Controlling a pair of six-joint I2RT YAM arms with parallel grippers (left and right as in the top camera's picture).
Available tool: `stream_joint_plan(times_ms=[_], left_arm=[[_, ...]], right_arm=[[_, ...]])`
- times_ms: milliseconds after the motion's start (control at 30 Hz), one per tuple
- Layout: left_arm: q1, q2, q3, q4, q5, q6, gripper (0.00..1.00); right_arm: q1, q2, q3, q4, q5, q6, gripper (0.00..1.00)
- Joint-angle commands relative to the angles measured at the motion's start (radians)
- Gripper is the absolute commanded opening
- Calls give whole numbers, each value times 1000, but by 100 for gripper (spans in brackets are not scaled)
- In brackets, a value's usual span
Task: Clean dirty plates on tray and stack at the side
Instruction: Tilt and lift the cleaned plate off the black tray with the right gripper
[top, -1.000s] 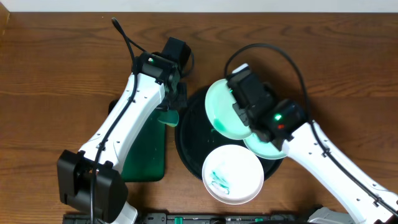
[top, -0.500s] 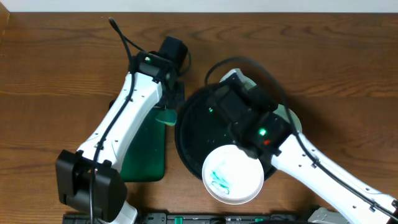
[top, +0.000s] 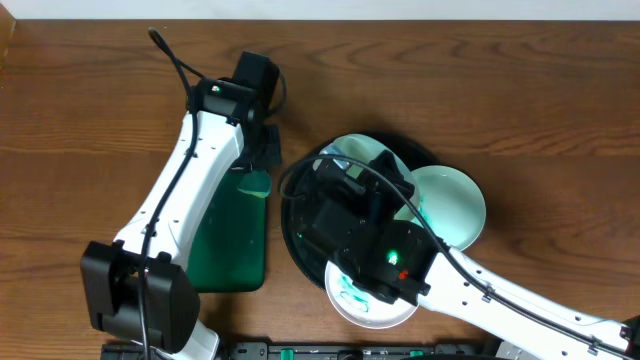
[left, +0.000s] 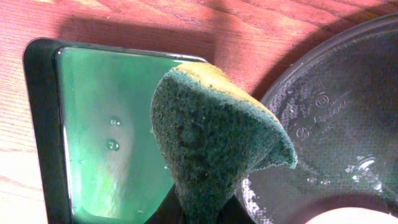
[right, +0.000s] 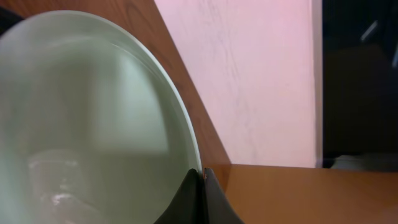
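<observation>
The overhead camera looks straight down on the table (top: 80, 90) from well above. It takes in both arms, with a strip of wall (top: 400, 8) along the top edge.

The left wrist camera sits close and faces down. The sponge (left: 211, 143) is at centre, the green tray (left: 106, 124) on the left and the black tray (left: 336, 106) on the right. The overhead view shares all three.

The right wrist camera is very near a plate (right: 81, 124) that fills the left of the frame. It faces out across the table toward the wall. The overhead view shares that plate.
</observation>
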Motion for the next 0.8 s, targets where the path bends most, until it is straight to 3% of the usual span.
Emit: stream_joint_plan(times_ms=[0,433,533,767], left_arm=[[21,-1,21,-3,39,17,7],[31,-1,21,-4,39,21,7],[31,-1,21,-3,39,21,7],[31,-1,21,-7,39,25,7]], right_arm=[[18,-6,2,2,73,-33,1],[16,-2,2,2,80,12,1],[2,-2,2,-11,3,124,1],[-156,-2,2,-55,-485,578,1]])
